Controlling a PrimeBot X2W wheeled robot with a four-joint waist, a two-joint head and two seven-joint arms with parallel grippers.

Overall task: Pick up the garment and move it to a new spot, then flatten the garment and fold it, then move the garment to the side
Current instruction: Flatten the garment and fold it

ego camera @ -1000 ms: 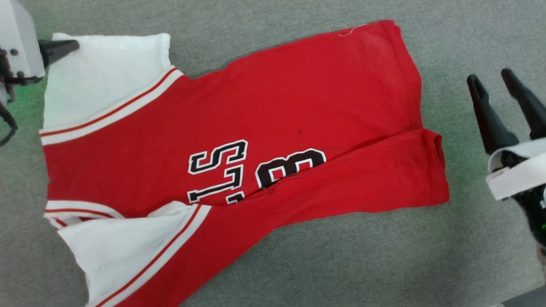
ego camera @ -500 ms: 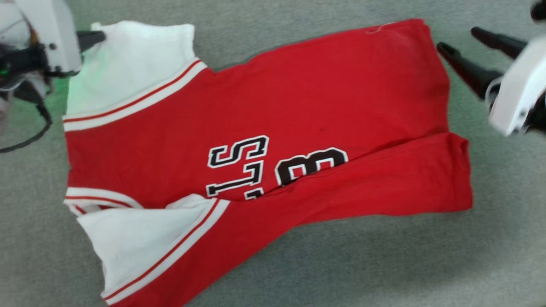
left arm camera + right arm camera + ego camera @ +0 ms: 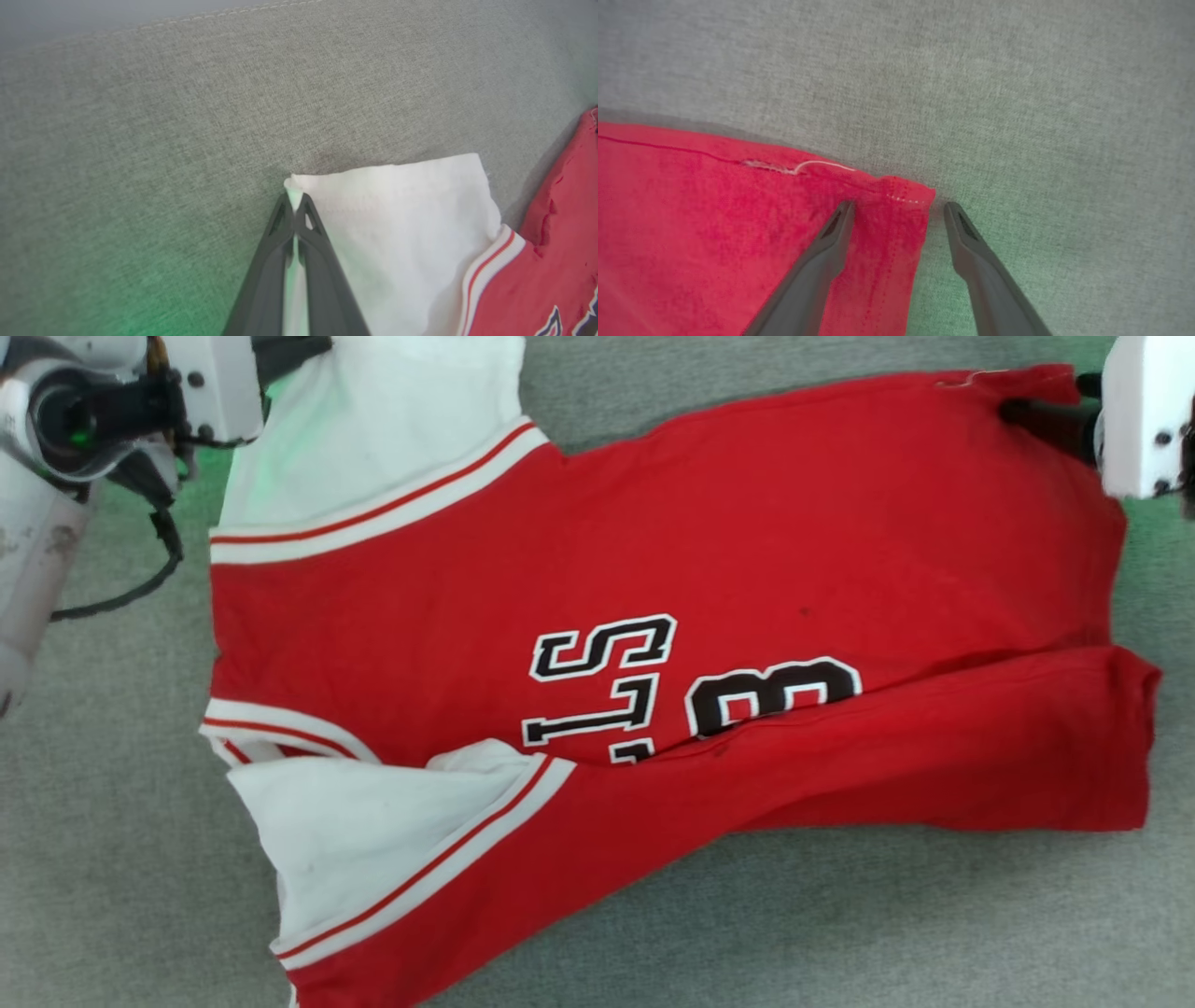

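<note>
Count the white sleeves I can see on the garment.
2. One sleeve sits at the head view's upper left, its corner pinched by the left gripper; the other sleeve lies free at the lower left. None seems hidden.

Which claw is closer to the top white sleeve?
Left. The left claw is shut on a corner of that white sleeve. The right claw stands open, straddling the shirt's red hem corner, far from the sleeve.
</note>
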